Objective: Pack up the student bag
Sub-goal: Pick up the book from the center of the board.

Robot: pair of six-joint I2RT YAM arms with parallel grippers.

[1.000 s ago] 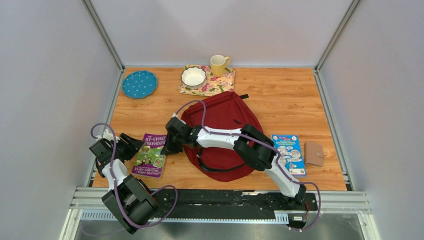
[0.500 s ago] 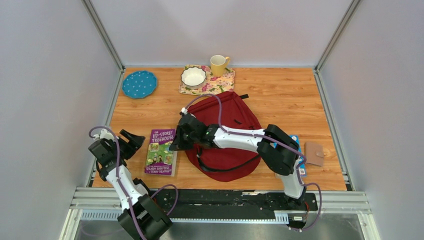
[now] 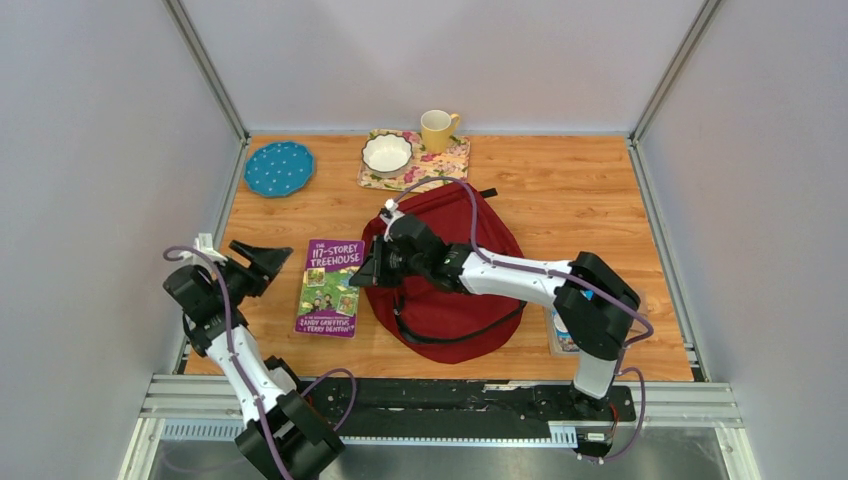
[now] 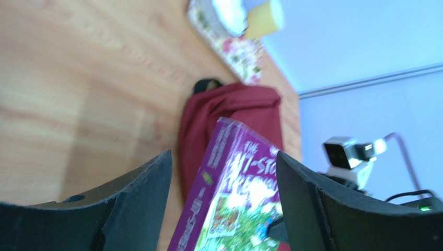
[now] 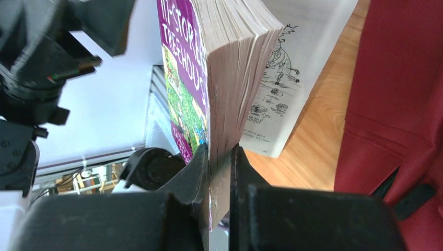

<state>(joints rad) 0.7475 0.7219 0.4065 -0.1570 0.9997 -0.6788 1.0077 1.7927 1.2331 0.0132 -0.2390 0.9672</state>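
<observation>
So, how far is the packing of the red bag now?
Done: nothing shows as packed; the student bag lies on the table, open or not I cannot tell. In hand: the right gripper is shut on the purple book, left of the bag; the left gripper is open, apart from it. Left: that book and the half-hidden blue book go in.
</observation>
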